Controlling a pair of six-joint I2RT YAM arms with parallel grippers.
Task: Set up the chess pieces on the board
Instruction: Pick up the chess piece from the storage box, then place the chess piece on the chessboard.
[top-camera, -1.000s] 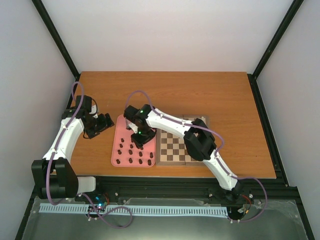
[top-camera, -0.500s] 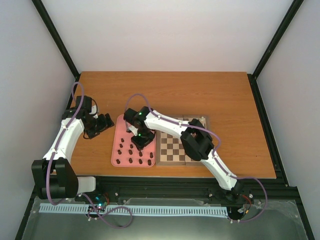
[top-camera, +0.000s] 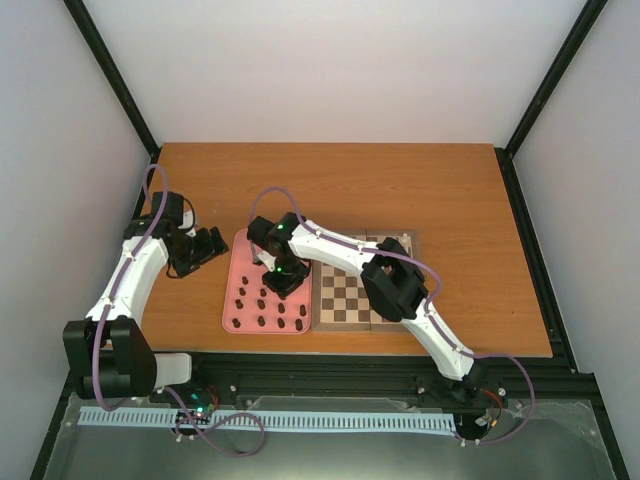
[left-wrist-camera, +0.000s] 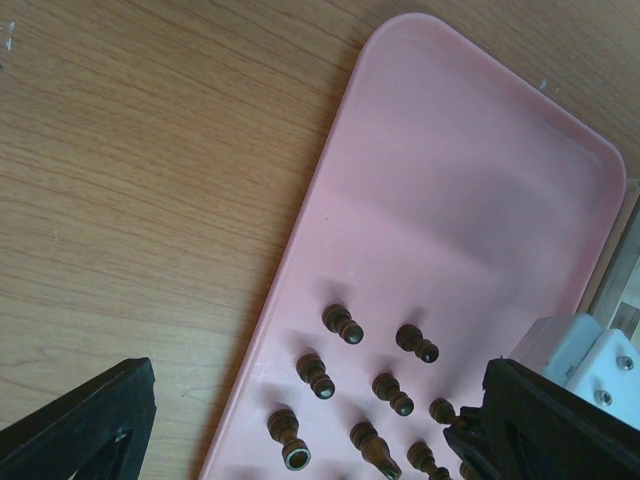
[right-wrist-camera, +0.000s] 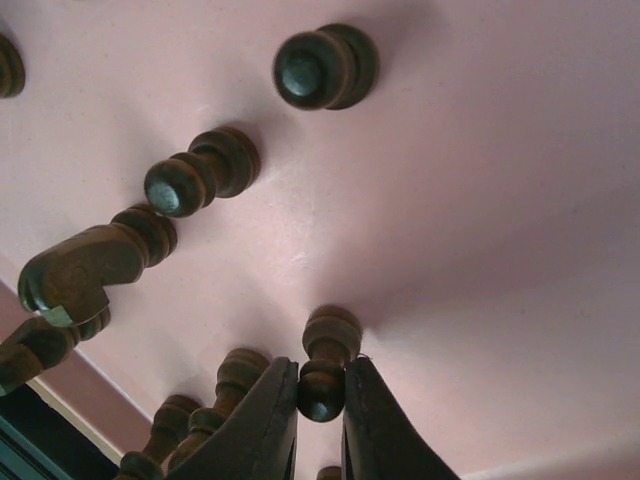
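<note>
In the last second my right end effector (right-wrist-camera: 320, 392) sank toward the flat pink plastic tray (top-camera: 232, 300), centre-left of the frame, and its jaws narrowed. They now pinch one tiny dark brown wooden chess piece (right-wrist-camera: 331, 345) standing there. A pickup has begun, I judge. The checkered wooden chessboard (top-camera: 350, 297) just right shows light pieces at its far right corner. My left end effector (top-camera: 200, 246) hangs wide, empty.

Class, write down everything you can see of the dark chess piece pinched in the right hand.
The dark pawn is a small turned piece, apparently varnished wood, dark brown, with a round head, a narrow neck and a wider ringed base. It stands upright with its base on the pink tray. The right hand grips its head, one finger on each side. Nearby stand other dark pieces, none clearly touching it.
</note>
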